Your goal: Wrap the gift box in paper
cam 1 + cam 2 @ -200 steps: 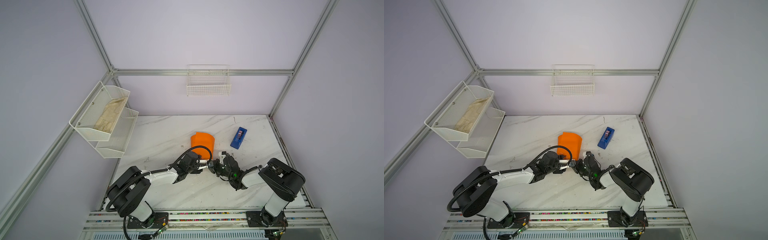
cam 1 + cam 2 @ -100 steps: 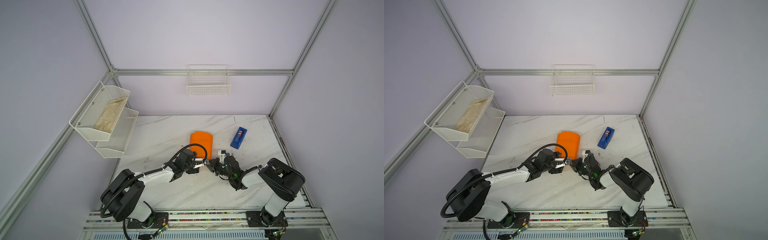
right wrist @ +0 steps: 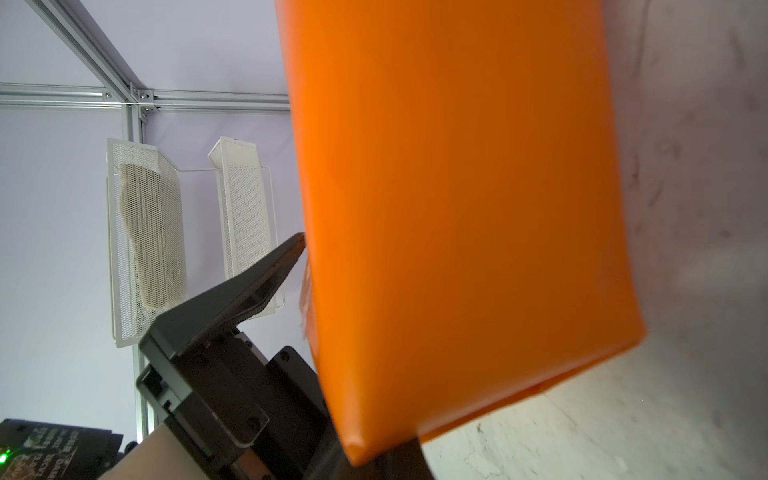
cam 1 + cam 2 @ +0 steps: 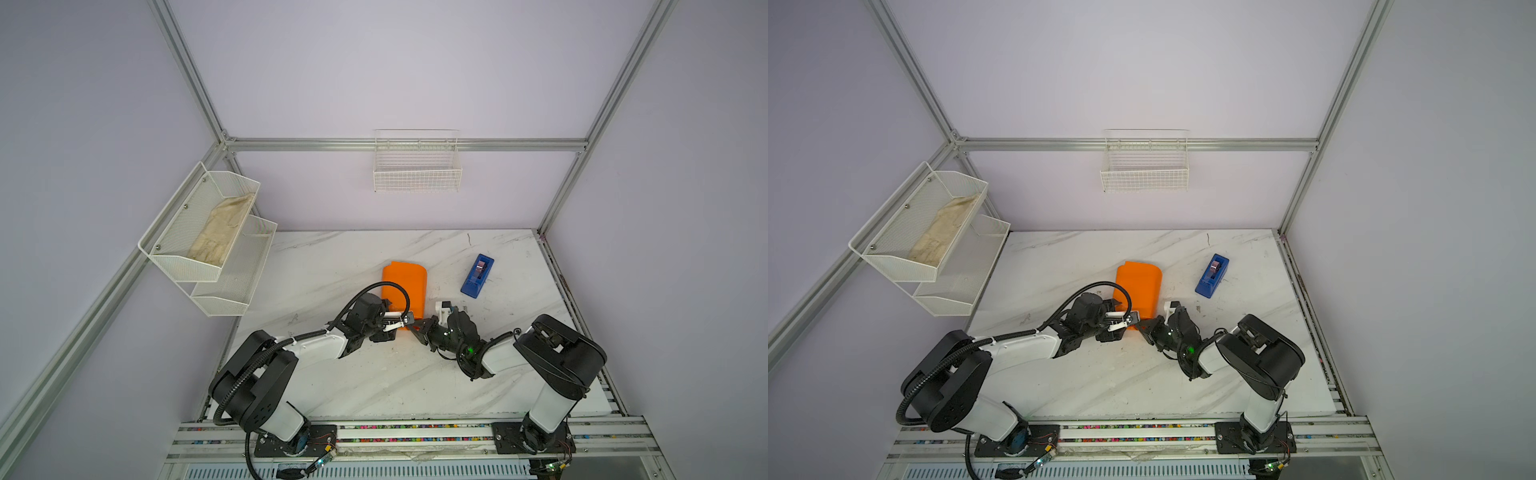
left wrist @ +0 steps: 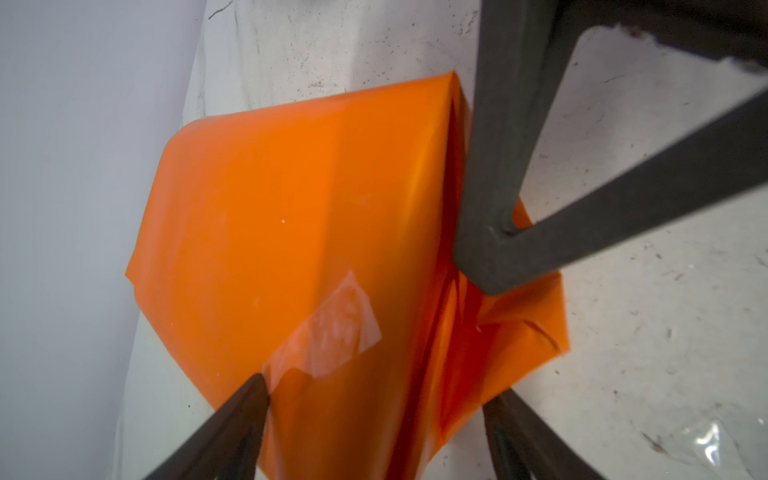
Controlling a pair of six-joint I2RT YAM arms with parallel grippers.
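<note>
A white marble bench (image 4: 374, 382) carries everything. In both top views the paper (image 4: 405, 286) (image 4: 1139, 286), folded into an orange parcel, lies mid-bench near a blue tape dispenser (image 4: 477, 276), with the left gripper (image 4: 400, 323) and right gripper (image 4: 416, 326) at its near end. Left wrist view: the left gripper is spread wide astride the taped end, and the right gripper is closed, tips against a fold. Right wrist view: the paper looms close.

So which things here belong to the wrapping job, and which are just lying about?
In the job: paper, folded into a parcel (gift box not visible); tape strip on it; tape dispenser; left gripper; right gripper.
Lying about: beige cloth in tiered shelf; wall basket.
</note>
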